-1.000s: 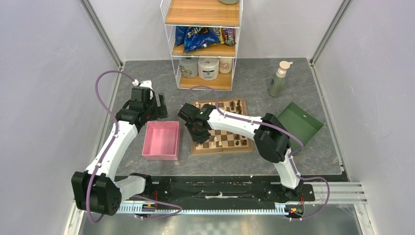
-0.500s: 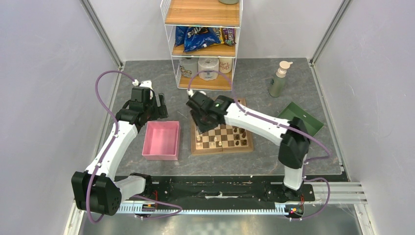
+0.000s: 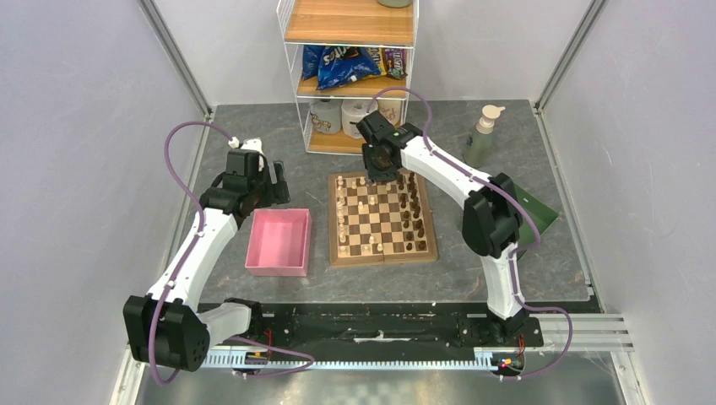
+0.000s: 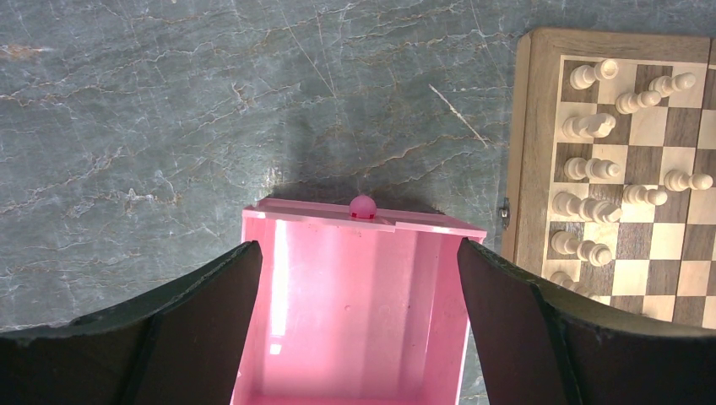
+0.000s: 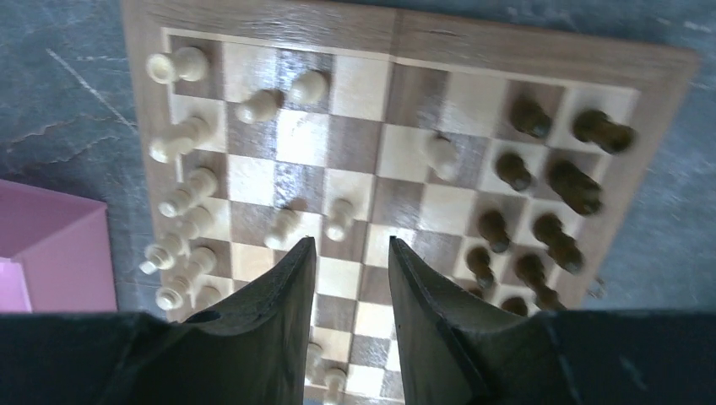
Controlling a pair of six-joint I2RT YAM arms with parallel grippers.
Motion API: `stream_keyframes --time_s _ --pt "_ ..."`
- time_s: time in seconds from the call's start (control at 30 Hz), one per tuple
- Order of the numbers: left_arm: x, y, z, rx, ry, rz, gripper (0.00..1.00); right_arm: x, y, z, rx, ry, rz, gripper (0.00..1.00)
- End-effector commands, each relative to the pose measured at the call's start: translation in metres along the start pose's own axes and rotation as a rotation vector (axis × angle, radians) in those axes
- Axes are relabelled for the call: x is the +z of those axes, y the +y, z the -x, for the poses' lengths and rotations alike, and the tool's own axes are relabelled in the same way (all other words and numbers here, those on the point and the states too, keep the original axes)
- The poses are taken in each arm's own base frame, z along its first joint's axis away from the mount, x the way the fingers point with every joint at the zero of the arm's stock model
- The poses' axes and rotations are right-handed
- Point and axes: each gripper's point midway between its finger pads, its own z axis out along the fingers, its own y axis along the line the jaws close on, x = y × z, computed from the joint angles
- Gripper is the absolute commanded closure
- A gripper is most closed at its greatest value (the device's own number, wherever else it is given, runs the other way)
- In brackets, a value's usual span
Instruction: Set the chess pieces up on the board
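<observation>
While the left arm bends over the pink tray [image 3: 279, 270] with the left gripper [image 4: 359, 253] spread wide and empty above it, the right arm stretches far forward. The right gripper [image 5: 350, 245] hovers over the far part of the board [image 3: 382, 257], its fingers parted a little with nothing between them. The board, one checkered wooden square with a brown border, lies on the grey table [image 3: 253, 126] between the pink tray and the green tray [image 3: 538, 211]. The chess pieces [image 5: 190, 190] stand on it: cream ones crowd its left columns, dark ones its right, and one cream piece [image 5: 443, 156] stands apart nearer the dark side. At least nine dark pieces show from the right wrist; the fingers hide others
</observation>
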Motion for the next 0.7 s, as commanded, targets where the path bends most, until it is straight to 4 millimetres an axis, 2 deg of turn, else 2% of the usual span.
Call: stream_keyframes --time_s 0.0,0.2,0.43,0.67 --pt "-0.001 -0.004 0.008 -0.028 -0.021 -0.013 0.07 0.007 0.035 0.018 -0.041 -0.033 0.092 0.56" --pt "0.000 -0.003 0.007 -0.027 -0.017 -0.010 0.07 0.023 0.045 0.027 -0.073 -0.031 0.112 0.58" --pt "0.001 -0.004 0.007 -0.026 -0.013 -0.013 0.07 0.031 0.062 0.028 -0.089 -0.020 0.155 0.59" --pt "0.000 -0.003 0.008 -0.025 -0.016 -0.011 0.07 0.046 0.070 0.026 -0.103 -0.008 0.147 0.62"
